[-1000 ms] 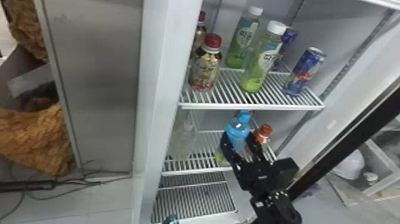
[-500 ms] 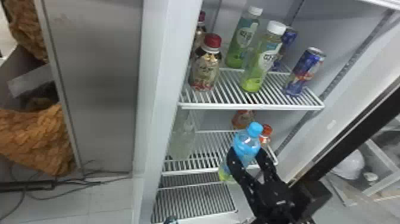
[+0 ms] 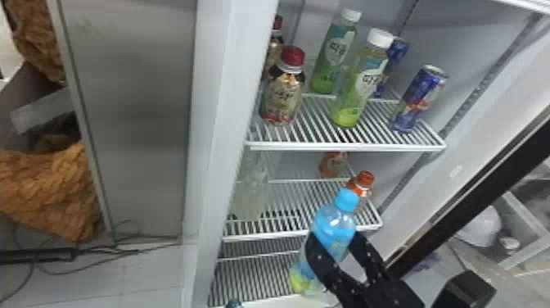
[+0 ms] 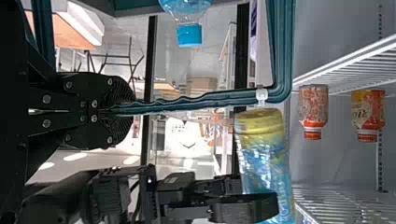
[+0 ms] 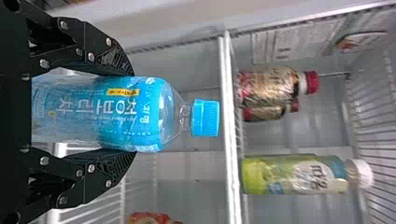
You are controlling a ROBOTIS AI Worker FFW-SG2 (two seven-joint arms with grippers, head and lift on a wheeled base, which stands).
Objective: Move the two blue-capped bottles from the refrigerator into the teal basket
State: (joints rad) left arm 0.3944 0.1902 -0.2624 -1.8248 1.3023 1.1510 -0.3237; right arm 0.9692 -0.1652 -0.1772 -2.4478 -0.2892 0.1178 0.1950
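Observation:
My right gripper (image 3: 336, 242) is shut on a blue-capped bottle (image 3: 333, 224), held tilted in front of the refrigerator's lower shelves. In the right wrist view the right gripper (image 5: 128, 114) has a finger on each side of the bottle (image 5: 154, 114) at its blue label, below the cap. My left gripper (image 4: 126, 110) is shut on the rim of the teal basket (image 4: 279, 56). The held bottle (image 4: 264, 158) is close beside that rim in the left wrist view. Another blue-capped bottle (image 4: 190, 33) is at the basket, its lower part cut off by the view's edge.
The upper shelf (image 3: 348, 146) holds red-capped bottles, white-capped green bottles (image 3: 360, 82) and blue cans (image 3: 419, 100). Orange-capped bottles (image 3: 362, 184) and a clear bottle (image 3: 250, 188) stand on the shelf below. The refrigerator's frame (image 3: 225, 123) rises at the left.
The right gripper has drawn the blue-capped bottle off the middle shelf, out towards the front and lower in the head view. An orange-labelled bottle behind it has come into sight.

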